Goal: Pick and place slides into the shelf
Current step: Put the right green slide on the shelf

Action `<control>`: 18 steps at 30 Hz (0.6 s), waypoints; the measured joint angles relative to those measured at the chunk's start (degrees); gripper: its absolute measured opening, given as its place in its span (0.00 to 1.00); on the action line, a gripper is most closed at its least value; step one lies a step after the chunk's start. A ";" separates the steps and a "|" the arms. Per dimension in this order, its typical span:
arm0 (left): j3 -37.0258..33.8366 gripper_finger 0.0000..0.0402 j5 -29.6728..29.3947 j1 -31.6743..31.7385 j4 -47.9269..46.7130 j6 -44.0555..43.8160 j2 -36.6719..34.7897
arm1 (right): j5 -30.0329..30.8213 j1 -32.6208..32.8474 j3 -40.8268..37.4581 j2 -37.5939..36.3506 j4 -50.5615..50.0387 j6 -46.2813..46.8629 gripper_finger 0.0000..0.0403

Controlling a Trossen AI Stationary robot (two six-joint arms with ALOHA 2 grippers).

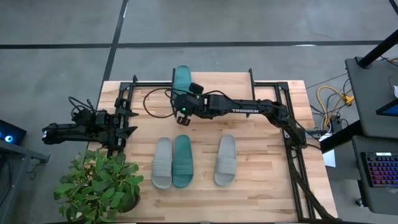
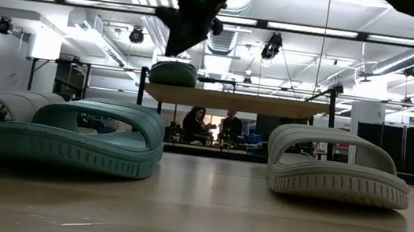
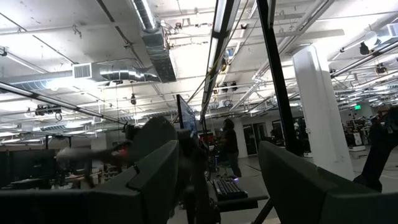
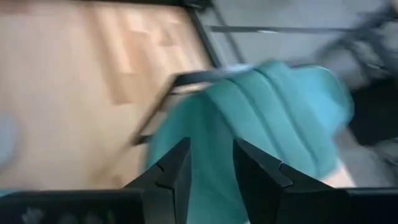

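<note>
One teal slide [image 1: 181,77] is lying on the shelf [image 2: 236,101], with the right claw [image 1: 182,116] hovering beside it, fingers slightly spread. Three slides [image 1: 173,162] are waiting on the worktop [image 1: 261,186] near a plant [image 1: 99,186]. The left claw [image 1: 127,118] is idling spread.

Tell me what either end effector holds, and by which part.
Nothing. The right end effector is closing on the teal slide on the shelf; the left end effector is open.

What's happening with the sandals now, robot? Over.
Right tool closing on the teal slide on the shelf. Left tool open, parked at table edge. Three slides left on table. Nothing blocking.
</note>
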 joint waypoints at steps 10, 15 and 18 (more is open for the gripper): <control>0.00 0.52 0.02 0.00 0.00 -0.34 -0.02 | -11.13 0.75 -0.02 -2.30 -10.67 -2.35 0.15; 0.00 0.52 0.02 0.00 0.02 -0.35 -0.04 | -11.16 1.62 0.07 -3.47 -13.81 -3.59 0.05; 0.00 0.52 0.04 0.00 0.00 -0.34 -0.04 | -10.96 1.37 0.02 -3.49 -18.14 -2.98 0.03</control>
